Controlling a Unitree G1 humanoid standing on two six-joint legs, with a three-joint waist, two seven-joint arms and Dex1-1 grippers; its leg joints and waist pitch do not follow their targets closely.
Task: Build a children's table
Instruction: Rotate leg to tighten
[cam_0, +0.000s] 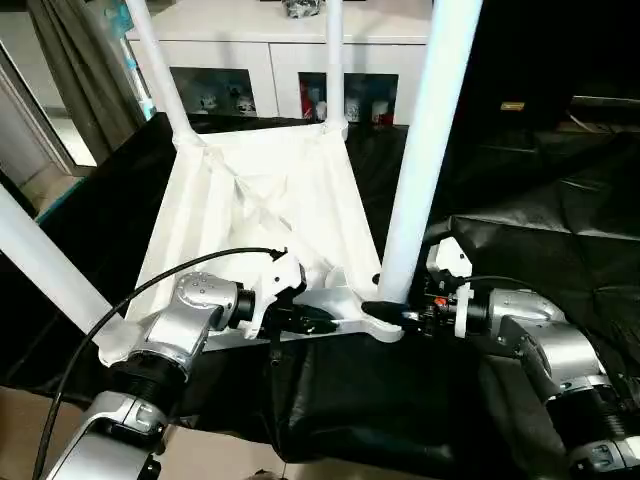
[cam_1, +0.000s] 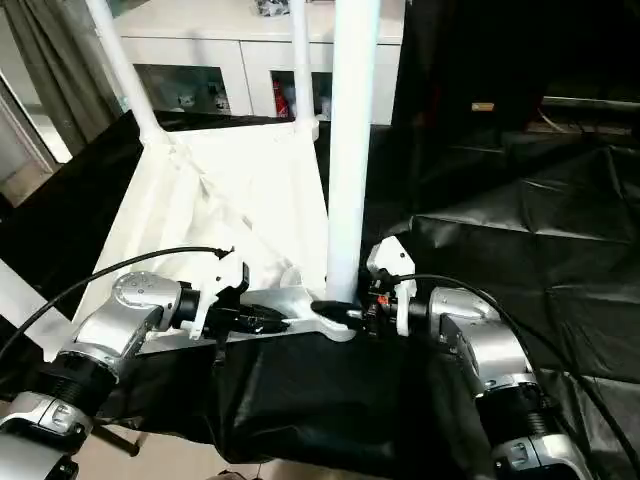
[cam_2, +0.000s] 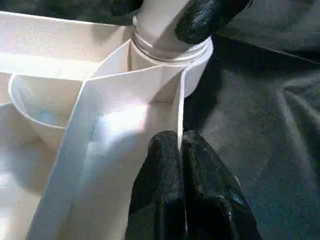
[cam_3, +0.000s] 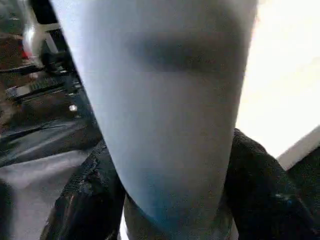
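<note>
Head view: children's table (cam_0: 265, 210) upside down, frame centre, on black cloth (cam_0: 540, 240).
Left wrist: left gripper (cam_2: 180, 150) pinched shut on rim rib.
Right wrist: right gripper (cam_3: 165, 200) clasping near leg (cam_3: 165, 100) base.
Advice: steady rim, keep leg plumb, press fully into socket (cam_2: 167, 55).

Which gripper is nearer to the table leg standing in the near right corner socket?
Right. The right gripper has its fingers around the base of that table leg, while the left gripper pinches the table's near edge beside it.
</note>
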